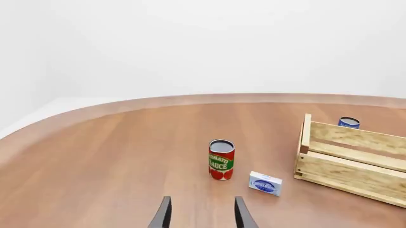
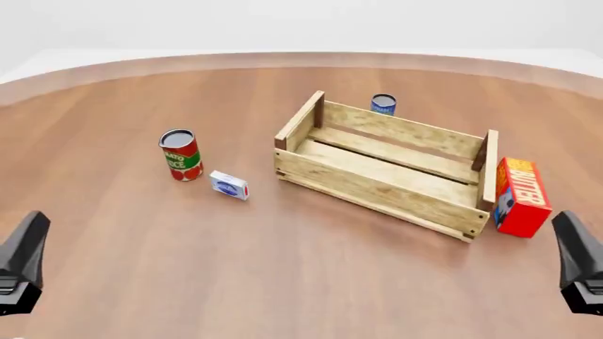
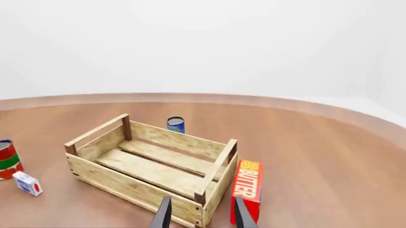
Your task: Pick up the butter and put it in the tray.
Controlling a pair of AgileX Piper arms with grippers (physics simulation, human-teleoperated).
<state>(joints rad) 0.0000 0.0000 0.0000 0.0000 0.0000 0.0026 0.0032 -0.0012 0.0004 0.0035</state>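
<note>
The butter (image 2: 521,196) is a red carton with yellow lettering, standing on the table right beside the right end of the tray (image 2: 377,189), a large crate of pale slats. In the right wrist view the butter (image 3: 247,187) stands next to the tray's (image 3: 120,183) near corner post, just ahead of my right gripper (image 3: 201,216), which is open and holds nothing. My left gripper (image 1: 201,216) is open too, far from the butter, facing the left side of the table. In the front view both grippers, left (image 2: 28,240) and right (image 2: 570,236), sit low at the near edge.
A red tomato sauce can (image 2: 180,155) and a small blue-and-white box (image 2: 229,185) stand left of the tray. A blue can (image 2: 383,104) stands behind the tray's far wall. The round table's rim curves across the back.
</note>
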